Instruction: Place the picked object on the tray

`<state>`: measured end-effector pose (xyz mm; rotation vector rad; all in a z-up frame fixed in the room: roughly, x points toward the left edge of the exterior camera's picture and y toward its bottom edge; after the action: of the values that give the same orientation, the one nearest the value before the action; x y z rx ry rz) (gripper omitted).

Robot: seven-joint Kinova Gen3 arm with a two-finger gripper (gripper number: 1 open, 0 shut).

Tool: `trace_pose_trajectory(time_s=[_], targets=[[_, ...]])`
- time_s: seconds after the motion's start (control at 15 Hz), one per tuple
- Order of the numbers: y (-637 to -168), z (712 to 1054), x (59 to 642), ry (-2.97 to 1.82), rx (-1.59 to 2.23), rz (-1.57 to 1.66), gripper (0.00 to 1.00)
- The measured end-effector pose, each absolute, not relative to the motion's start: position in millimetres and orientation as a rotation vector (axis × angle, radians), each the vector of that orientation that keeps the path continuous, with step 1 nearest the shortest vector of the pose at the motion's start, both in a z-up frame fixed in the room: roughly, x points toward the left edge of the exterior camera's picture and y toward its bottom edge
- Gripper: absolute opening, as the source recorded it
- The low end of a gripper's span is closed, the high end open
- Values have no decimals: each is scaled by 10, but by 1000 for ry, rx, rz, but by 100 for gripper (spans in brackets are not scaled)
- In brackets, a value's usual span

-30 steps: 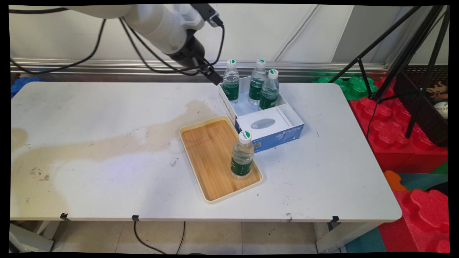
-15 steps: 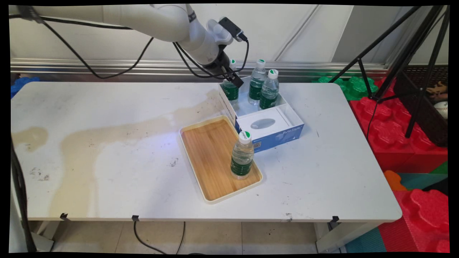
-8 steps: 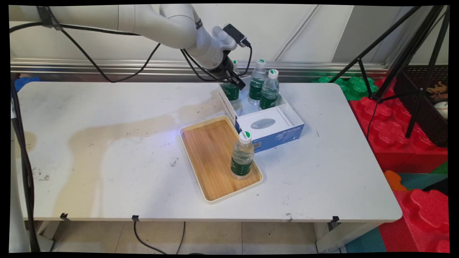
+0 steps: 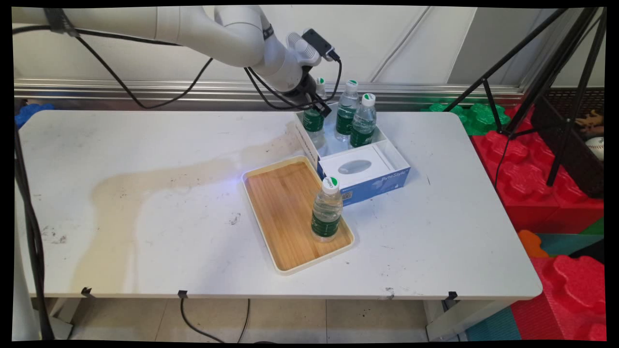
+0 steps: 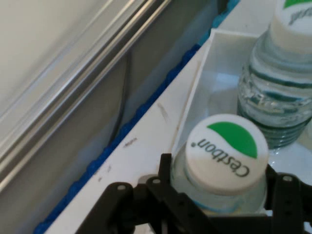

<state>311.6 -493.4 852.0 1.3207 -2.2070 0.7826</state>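
The gripper (image 4: 323, 107) sits at the left bottle (image 4: 314, 120) in the white box (image 4: 394, 153) at the back of the tabletop (image 4: 145, 193), its fingers (image 5: 165, 168) on either side of the bottle's neck just under the white and green cap (image 5: 226, 153); whether they press on it I cannot tell. Two more bottles (image 4: 355, 116) stand just beside it in the same box. A fourth bottle (image 4: 327, 210) stands upright on the wooden tray (image 4: 280, 203) nearer the front.
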Motion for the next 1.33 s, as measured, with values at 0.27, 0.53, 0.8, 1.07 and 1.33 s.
trace_pose_trajectory(time_s=[0.27,0.53,0.8,1.07,1.33], targets=[[-4775,8803,3056,-2193,1300,847,0],[-4447,9169,2995,-2187,1289,896,0],[-4098,9384,2960,-2198,1290,893,0],[-3652,9525,2924,-2226,1297,854,0],[-3265,9543,2851,-2270,1277,782,0]])
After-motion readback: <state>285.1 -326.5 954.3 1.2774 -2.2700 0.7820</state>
